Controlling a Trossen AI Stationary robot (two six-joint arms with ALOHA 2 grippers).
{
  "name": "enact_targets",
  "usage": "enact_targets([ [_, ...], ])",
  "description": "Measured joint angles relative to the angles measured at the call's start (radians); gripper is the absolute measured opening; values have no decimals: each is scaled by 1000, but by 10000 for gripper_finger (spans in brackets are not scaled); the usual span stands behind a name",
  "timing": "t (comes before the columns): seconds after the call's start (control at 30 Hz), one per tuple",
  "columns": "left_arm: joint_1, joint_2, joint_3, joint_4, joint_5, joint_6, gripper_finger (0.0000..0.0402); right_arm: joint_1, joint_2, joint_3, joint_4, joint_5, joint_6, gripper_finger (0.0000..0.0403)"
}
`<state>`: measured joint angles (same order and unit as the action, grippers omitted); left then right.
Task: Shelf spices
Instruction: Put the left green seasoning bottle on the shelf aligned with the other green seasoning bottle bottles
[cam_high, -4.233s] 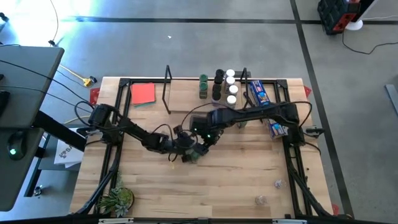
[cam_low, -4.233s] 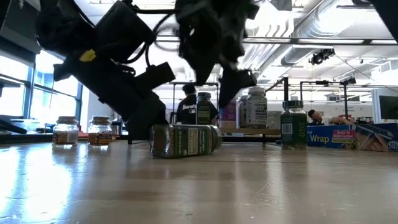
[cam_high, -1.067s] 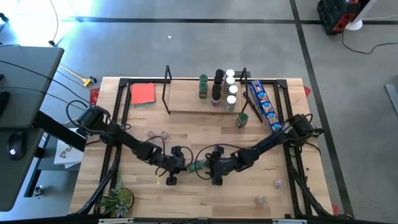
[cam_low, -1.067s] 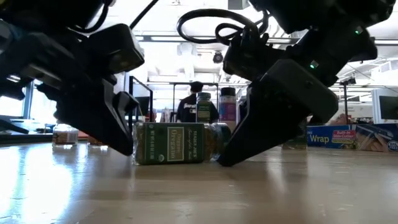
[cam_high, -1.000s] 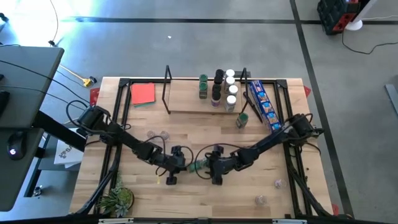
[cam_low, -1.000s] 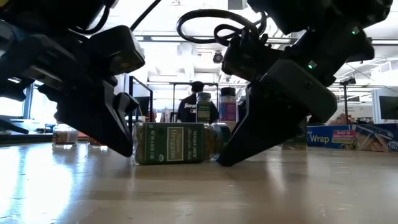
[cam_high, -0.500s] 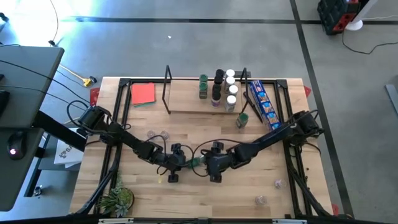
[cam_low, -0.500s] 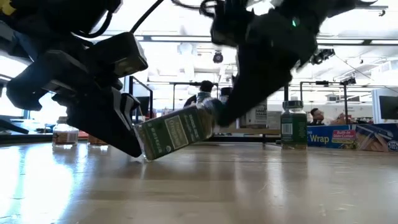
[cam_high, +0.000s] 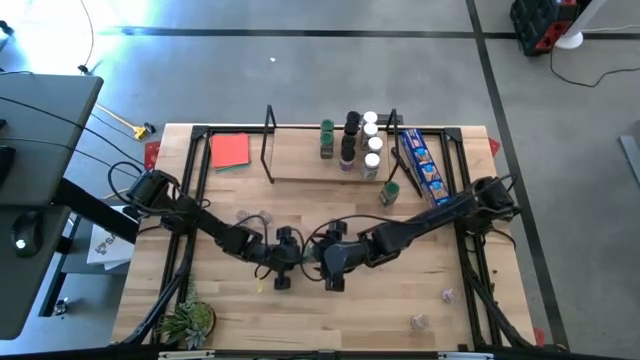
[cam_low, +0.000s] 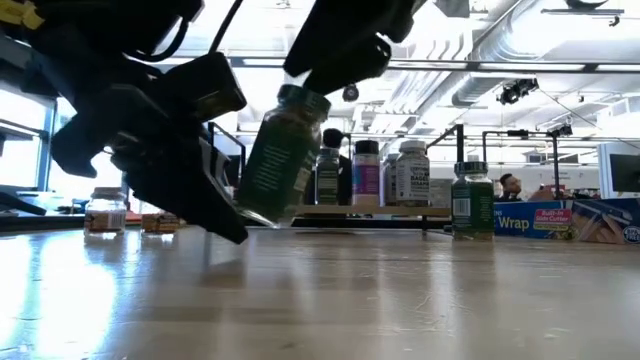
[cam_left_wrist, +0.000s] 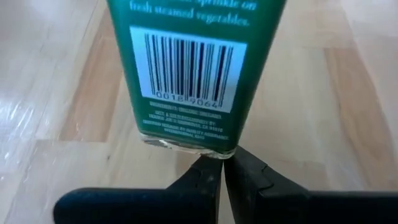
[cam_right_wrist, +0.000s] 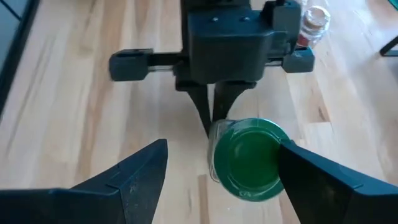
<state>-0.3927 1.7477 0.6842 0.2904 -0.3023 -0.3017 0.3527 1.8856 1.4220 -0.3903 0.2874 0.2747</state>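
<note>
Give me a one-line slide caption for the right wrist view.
Green-lidded spice jar held tilted above the wooden table, the shut left gripper at its base and the right gripper open around its lid.

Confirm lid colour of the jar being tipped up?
Green lid, seen best in the right wrist view.

Green-label jar (cam_left_wrist: 189, 68): "fresh steamed vegetables", barcode 0018 9064; blue packet (cam_low: 535, 220): "Wrap"
</note>
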Motion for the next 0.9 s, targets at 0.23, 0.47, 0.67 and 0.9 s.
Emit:
enact_targets([
  [0.23, 8, -2, 2, -56, -2, -42, 14, -26, 27, -1, 5, -19, 8, 286],
  [0.47, 7, -6, 6, -120, 2, -93, 14, -32, 68, 0, 64, -9, -16, 286],
  [0.67, 7, -29, 9, -219, 1, -142, 14, -41, 72, -2, 109, -10, -29, 286],
  [0.9, -39, -149, 0, -400, -26, -194, 14, -54, 31, -6, 62, -14, -50, 286],
])
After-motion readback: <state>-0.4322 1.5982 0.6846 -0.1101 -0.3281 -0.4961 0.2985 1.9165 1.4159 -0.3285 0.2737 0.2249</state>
